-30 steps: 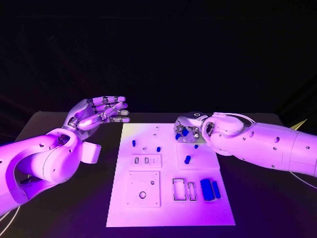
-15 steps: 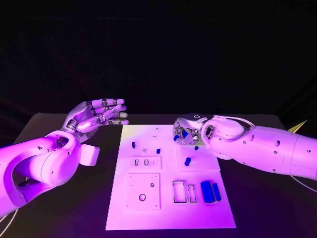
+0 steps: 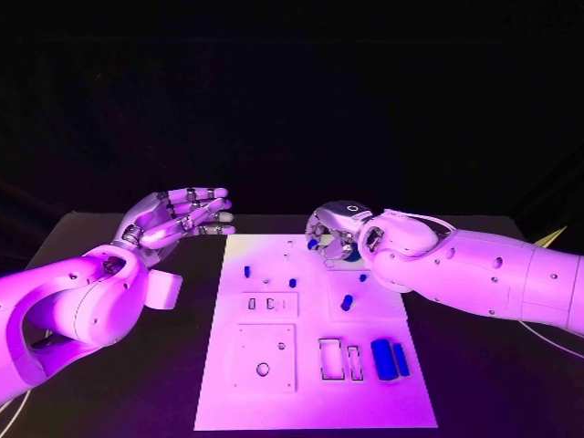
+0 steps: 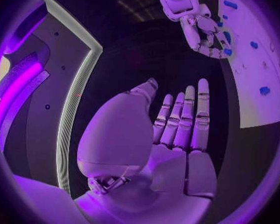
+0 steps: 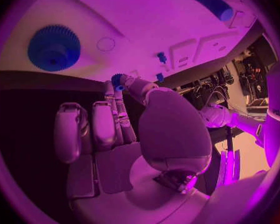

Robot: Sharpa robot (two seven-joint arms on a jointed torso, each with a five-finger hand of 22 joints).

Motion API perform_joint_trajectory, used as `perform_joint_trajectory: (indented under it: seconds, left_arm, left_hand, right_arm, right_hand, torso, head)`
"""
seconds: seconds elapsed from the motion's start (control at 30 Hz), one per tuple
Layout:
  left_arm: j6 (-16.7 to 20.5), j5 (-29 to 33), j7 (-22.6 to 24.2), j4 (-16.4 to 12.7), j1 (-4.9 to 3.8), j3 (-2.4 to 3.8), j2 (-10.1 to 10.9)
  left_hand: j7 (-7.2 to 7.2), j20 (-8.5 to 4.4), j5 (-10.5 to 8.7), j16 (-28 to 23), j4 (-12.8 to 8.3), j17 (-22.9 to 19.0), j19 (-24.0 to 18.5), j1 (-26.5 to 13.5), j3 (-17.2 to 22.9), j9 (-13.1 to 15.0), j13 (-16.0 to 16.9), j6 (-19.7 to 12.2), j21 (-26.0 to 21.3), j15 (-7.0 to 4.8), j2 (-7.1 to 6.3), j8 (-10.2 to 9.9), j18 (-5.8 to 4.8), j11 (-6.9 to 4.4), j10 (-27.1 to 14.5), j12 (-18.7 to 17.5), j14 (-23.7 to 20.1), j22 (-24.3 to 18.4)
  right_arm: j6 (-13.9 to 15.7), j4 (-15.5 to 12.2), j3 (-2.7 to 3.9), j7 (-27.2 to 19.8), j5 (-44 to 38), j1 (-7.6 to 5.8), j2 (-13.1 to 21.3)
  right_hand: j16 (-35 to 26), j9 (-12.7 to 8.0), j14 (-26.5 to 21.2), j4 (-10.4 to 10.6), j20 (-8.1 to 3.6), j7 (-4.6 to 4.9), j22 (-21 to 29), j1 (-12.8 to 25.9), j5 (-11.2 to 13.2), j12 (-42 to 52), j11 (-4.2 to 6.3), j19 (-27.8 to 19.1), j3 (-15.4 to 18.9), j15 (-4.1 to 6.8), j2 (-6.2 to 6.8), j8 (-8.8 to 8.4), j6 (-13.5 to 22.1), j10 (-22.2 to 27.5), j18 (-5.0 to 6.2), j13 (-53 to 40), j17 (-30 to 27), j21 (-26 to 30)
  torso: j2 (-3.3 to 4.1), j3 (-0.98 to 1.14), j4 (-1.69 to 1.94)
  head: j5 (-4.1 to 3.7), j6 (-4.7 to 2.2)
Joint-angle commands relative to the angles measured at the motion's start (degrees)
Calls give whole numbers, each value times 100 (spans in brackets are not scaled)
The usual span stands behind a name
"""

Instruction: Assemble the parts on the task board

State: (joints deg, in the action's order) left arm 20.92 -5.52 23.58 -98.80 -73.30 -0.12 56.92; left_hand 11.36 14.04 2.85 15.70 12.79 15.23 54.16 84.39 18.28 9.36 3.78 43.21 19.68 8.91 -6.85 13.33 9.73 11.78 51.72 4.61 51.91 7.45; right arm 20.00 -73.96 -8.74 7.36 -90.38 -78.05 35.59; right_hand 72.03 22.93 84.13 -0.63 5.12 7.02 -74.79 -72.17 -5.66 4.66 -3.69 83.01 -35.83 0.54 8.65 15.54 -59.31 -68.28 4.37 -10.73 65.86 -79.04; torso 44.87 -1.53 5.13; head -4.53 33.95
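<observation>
- Two hands are up over the table, and only one of them carries anything.
- The right hand [image 3: 334,235] hangs over the far end of the task board [image 3: 313,401], its fingertips [image 5: 119,87] pinching a small blue gear [image 5: 117,79], as the right wrist view shows.
- A larger blue gear [image 5: 53,48] lies flat on the board just to the right of that hand's fingertips, apart from the small one.
- The left hand [image 3: 176,217] hovers off the board's far left corner, fingers a little curled and spread, holding nothing and touching nothing.
- Nearer the robot than the right hand, a short blue peg [image 3: 346,302] lies loose on the board, and two blue blocks [image 3: 390,359] rest beside narrow slots [image 3: 339,359], not in them.
- A few small blue pins [image 3: 247,271] lie between the two hands; whether they are seated I cannot tell.
- In my judgement the work is at an early stage: the small gear awaits placing, and the peg, the blocks and several recesses remain.
</observation>
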Motion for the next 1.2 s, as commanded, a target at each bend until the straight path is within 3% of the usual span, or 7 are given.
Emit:
perform_joint_trajectory:
  seconds: [0.03, 0.3, 0.47, 0.57, 0.63, 0.8, 1.2]
  left_arm:
    - [-111, 25, -4, -3, -12, 5, -8]
    - [-122, 26, -17, -3, -31, 5, -35]
    - [-125, 26, -19, -2, -39, 5, -47]
    - [-125, 26, -20, 1, -42, 5, -54]
    - [-123, 26, -21, 3, -44, 5, -59]
    - [-121, 26, -22, 9, -45, 5, -71]
    - [-99, 26, -3, 23, -49, 5, -88]
  left_hand:
    - [385, -9, 23, 16, -17, 9, 38, 0, 29, -2, -1, -18, 41, 7, 10, -23, 62, 33, 7, -24, -24, 8]
    - [385, -9, 23, 16, -17, 9, 38, 0, 29, -2, -1, -18, 41, 7, 10, -23, 62, 33, 7, -24, -24, 8]
    - [385, -9, 23, 16, -17, 9, 38, 0, 29, -2, -1, -18, 41, 7, 10, -23, 62, 33, 7, -24, -24, 8]
    - [385, -9, 23, 16, -17, 9, 38, 0, 29, -2, -1, -18, 41, 7, 10, -23, 62, 33, 7, -24, -24, 8]
    - [386, -9, 23, 15, -29, 18, 36, 9, 37, -2, -1, -22, 45, 9, 13, -25, 61, 35, 5, -31, -30, 9]
    - [387, -9, 23, 15, -29, 19, 35, 10, 37, -2, -1, -22, 45, 9, 13, -25, 61, 35, 4, -32, -31, 9]
    - [388, -9, 23, 13, -36, 23, 30, 14, 40, -3, -1, -24, 45, 11, 14, -27, 59, 36, 3, -36, -38, 9]
  right_arm:
    - [255, 79, 6, 308, -186, -13, -106]
    - [267, 352, 11, 515, -309, -39, -395]
    - [265, 490, 12, 507, -320, -42, -540]
    - [228, 537, 11, 494, -319, -42, -597]
    - [193, 569, 11, 500, -318, -41, -629]
    - [123, 616, 10, 501, -295, -36, -675]
    - [104, 563, 9, 485, -252, -27, -727]
  right_hand:
    - [33, 131, 160, 0, -6, -15, -3, -6, -12, 12, -9, 51, -24, 34, -42, 29, -36, -39, -101, -7, 10, -30]
    - [48, 156, 161, -3, -7, -9, -35, 21, -20, -7, -14, 58, -19, 31, -11, 35, -11, -30, -107, -3, 19, -52]
    - [49, 162, 160, -6, -7, -6, -29, 24, -24, -15, -16, 53, -22, 30, -2, 33, 1, -24, -106, -1, 16, -48]
    - [61, 167, 162, -7, -7, -1, -42, 28, -26, -22, -19, 57, -25, 29, 1, 32, 12, -18, -108, 0, 29, -57]
    - [61, 167, 162, -7, -7, -1, -42, 28, -26, -22, -19, 57, -25, 29, 1, 32, 12, -18, -108, 0, 29, -57]
    - [65, 176, 162, -4, -5, 7, -49, 40, -25, -33, -26, 57, -29, 24, 8, 29, 31, -10, -109, 2, 29, -62]
    - [71, 186, 162, 0, -2, 14, -56, 56, -20, -42, -32, 56, -30, 20, 20, 26, 49, -3, -110, 4, 30, -66]
  torso:
    - [11, -6, 24]
    - [28, -4, 31]
    - [34, -9, 33]
    - [41, -23, 49]
    - [46, -19, 47]
    - [55, -29, 55]
    - [54, -19, 49]
  head:
    - [-9, -7]
    - [-13, -7]
    - [-26, 5]
    - [-33, 22]
    - [-31, 25]
    - [-26, 24]
    - [4, 21]
